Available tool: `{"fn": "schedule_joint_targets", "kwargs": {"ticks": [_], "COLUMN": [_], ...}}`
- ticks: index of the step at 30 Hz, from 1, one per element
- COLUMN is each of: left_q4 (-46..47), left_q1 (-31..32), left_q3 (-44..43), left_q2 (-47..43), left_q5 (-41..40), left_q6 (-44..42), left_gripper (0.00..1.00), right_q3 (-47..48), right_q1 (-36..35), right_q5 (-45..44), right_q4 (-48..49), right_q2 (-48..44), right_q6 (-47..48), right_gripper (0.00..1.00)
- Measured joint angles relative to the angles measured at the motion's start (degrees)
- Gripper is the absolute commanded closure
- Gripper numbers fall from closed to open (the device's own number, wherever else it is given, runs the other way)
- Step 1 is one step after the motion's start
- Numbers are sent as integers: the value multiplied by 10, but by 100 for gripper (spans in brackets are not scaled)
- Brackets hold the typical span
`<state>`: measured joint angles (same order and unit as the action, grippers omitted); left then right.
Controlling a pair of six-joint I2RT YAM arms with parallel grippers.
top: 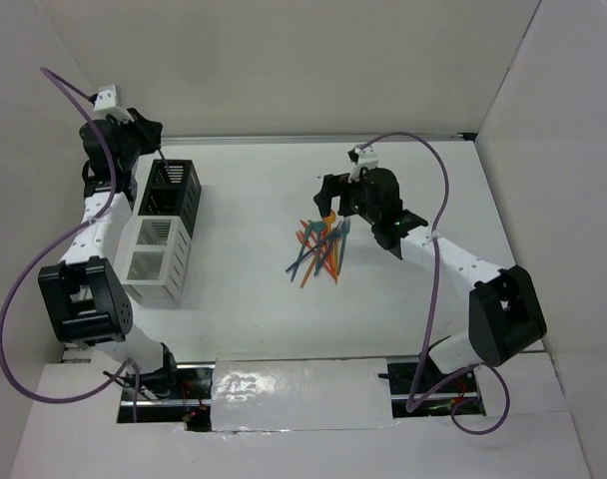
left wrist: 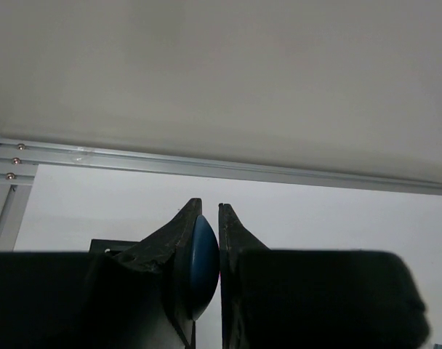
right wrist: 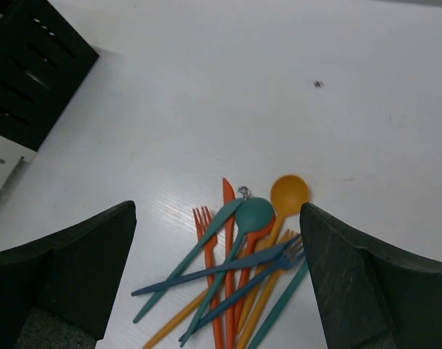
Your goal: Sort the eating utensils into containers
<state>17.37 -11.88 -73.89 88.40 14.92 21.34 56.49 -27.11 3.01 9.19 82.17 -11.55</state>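
The utensil pile (right wrist: 235,269) lies loose on the white table (right wrist: 206,87), well apart from the containers. It is orange and teal forks, knives and spoons crossed over one another, with an orange spoon (right wrist: 288,193) and a teal spoon (right wrist: 254,213) side by side at its far end. One more piece, a blue spoon (left wrist: 201,265), is off the table, clamped by its bowl between the nearly shut fingers of the left gripper (left wrist: 209,218). The right gripper (right wrist: 217,211) hangs over the pile, its fingers spread wide to either side and holding nothing.

With the pieces so tangled, closing here could catch several at once or drag a neighbour along; thin flat plastic may also slide off the pads. The blue spoon, held on its rounded bowl, could pivot or slip; released off-line, it might miss the black mesh bin (top: 174,190).

Only the left wrist view shows the blue spoon's bowl in the grip. Only the overhead view shows the whole row, the black bin and then the white bins (top: 154,254). The right wrist view best tells fork from spoon.
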Motion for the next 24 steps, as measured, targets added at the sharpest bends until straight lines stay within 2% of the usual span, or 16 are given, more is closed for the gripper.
{"fn": "schedule_joint_targets", "kwargs": {"ticks": [5,12,24], "left_q4": [39,45,-7], "left_q1": [-3,-4,-7], "left_q3": [-10,-44,-47], "left_q2": [53,100,130], "left_q5": [-2,-6,-17], "left_q6": [-21,-32,-14], "left_gripper": [74,73,70], "right_q3": [-32,-42,-40], "right_q1": [0,0,-14], "right_q5": [-42,-85,-145], "right_q4": [2,1,-36], "right_q2": [2,7,36], "right_q6": [-13,-35,-69], "right_gripper": [0,0,0]}}
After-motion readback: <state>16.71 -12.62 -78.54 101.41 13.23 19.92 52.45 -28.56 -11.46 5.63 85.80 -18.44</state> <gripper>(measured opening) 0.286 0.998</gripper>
